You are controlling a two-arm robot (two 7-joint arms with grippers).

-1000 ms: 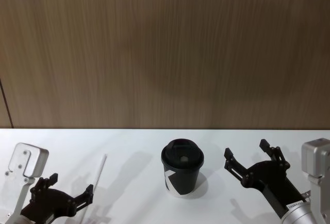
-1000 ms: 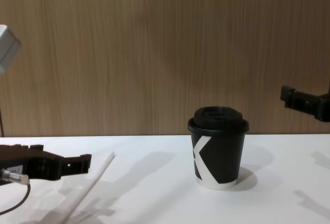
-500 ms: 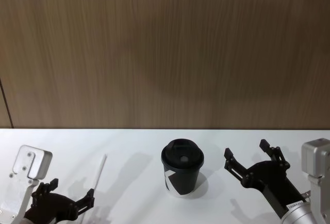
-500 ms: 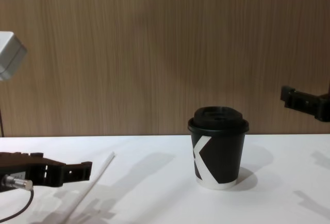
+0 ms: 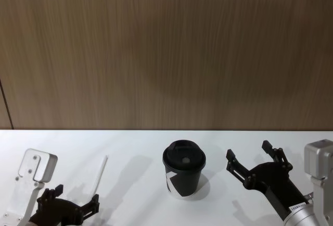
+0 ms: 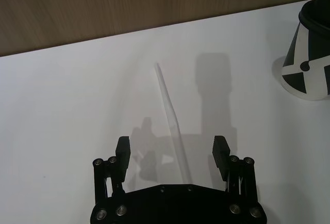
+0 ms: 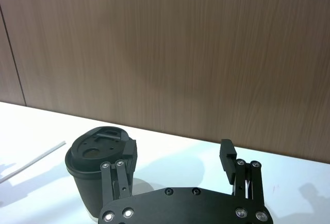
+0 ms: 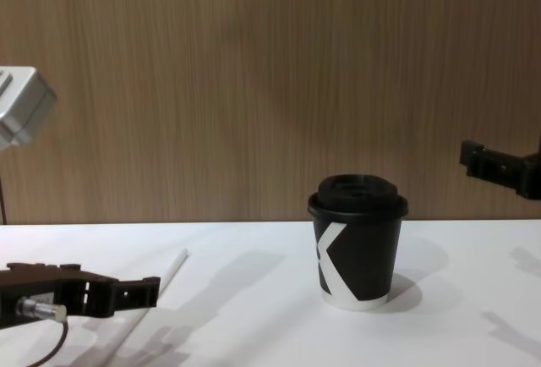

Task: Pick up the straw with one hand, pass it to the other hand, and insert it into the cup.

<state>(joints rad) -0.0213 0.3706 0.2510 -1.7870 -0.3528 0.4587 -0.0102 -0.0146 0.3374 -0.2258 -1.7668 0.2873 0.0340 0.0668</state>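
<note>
The white straw (image 5: pixel 101 177) lies flat on the table, left of the cup (image 5: pixel 183 169), a black lidded cup with a white mark standing upright. My left gripper (image 5: pixel 76 195) is open, low over the straw's near end. In the left wrist view the straw (image 6: pixel 169 111) runs between the spread fingers of the left gripper (image 6: pixel 171 145), untouched. My right gripper (image 5: pixel 248 150) is open and empty, hovering right of the cup. The chest view shows the straw (image 8: pixel 158 293), the cup (image 8: pixel 359 253) and the left gripper (image 8: pixel 127 289) just above the table.
The white table (image 5: pixel 140 148) ends at a brown wood-panelled wall (image 5: pixel 166 54) close behind the cup. A bare stretch of tabletop separates the straw from the cup. The right wrist view has the cup (image 7: pixel 85 182) just beyond one finger of the right gripper (image 7: pixel 178 152).
My left gripper has sunk lower toward the table and moved a little to the right, staying open. The right gripper, the cup and the straw have not moved.
</note>
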